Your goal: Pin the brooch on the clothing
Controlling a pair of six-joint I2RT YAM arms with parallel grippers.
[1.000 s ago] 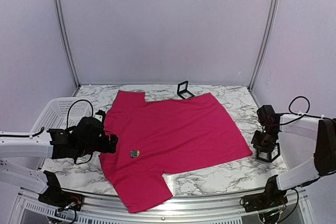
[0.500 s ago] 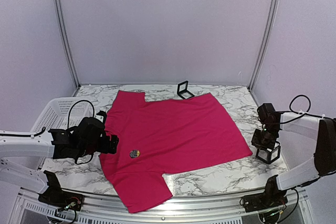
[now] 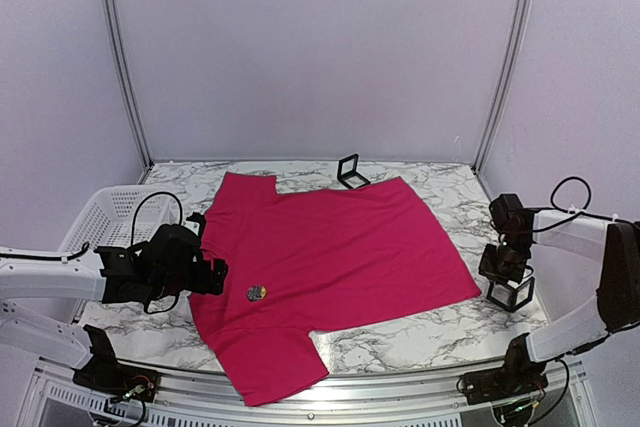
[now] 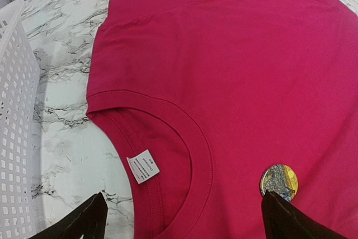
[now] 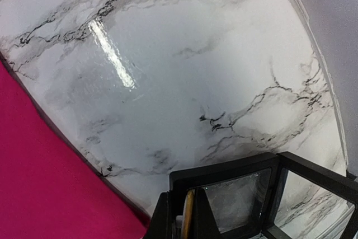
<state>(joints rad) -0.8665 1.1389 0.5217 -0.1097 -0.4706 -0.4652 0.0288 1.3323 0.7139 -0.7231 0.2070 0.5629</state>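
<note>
The magenta clothing (image 3: 330, 247) lies flat on the marble table, its collar and white neck label (image 4: 142, 166) facing my left arm. A round gold-and-silver brooch (image 3: 256, 292) rests on the clothing (image 4: 235, 82) just right of the collar. My left gripper (image 3: 215, 272) hovers open over the collar (image 4: 184, 208), its right finger next to the brooch (image 4: 278, 181). At the table's right edge, my right gripper (image 3: 505, 272) stands over a black display frame (image 3: 511, 292). In the right wrist view it is shut (image 5: 187, 214) on a thin gold-edged piece seen edge-on.
A white mesh basket (image 3: 100, 212) stands left of the shirt, close to my left arm. A second black frame (image 3: 350, 171) sits at the back by the shirt's far hem. The clothing's edge (image 5: 45, 183) lies left of the open frame (image 5: 240, 194).
My right gripper's fingers have closed over the frame at the right edge. My left arm has barely shifted and stays open.
</note>
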